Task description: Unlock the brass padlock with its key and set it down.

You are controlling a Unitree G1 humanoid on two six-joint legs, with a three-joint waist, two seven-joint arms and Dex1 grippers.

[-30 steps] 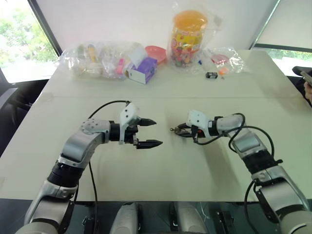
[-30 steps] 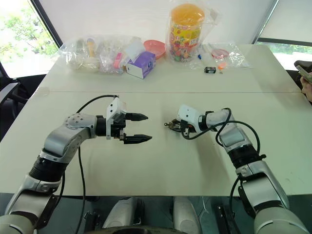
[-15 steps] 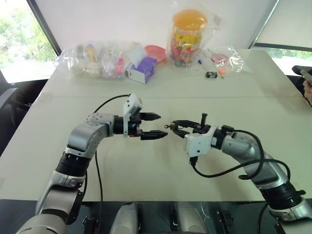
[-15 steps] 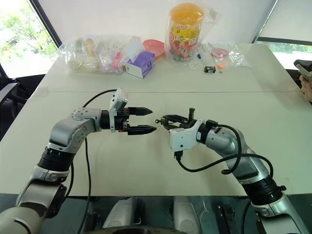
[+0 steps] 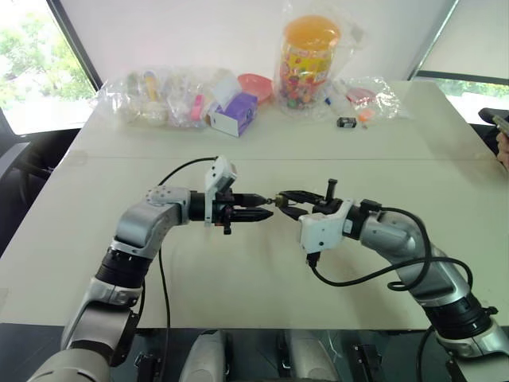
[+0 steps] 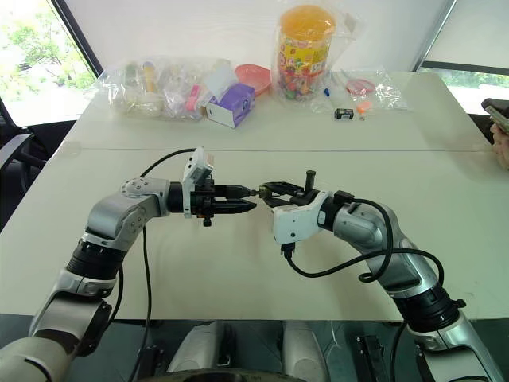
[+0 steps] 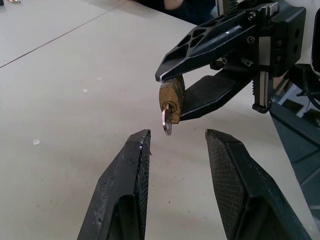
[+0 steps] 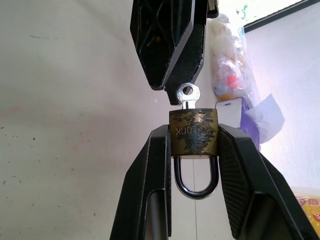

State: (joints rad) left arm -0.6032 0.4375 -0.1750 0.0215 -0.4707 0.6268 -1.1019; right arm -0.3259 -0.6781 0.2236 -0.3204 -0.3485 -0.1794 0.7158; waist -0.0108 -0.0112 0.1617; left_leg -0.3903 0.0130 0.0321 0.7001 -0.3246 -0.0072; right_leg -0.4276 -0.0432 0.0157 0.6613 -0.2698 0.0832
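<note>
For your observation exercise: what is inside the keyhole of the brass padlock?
A silver key sits in the brass padlock, its round head sticking out. The blade is hidden inside the body, so how deep it goes cannot be seen.

Bright window daylight, perhaps slight glare
</note>
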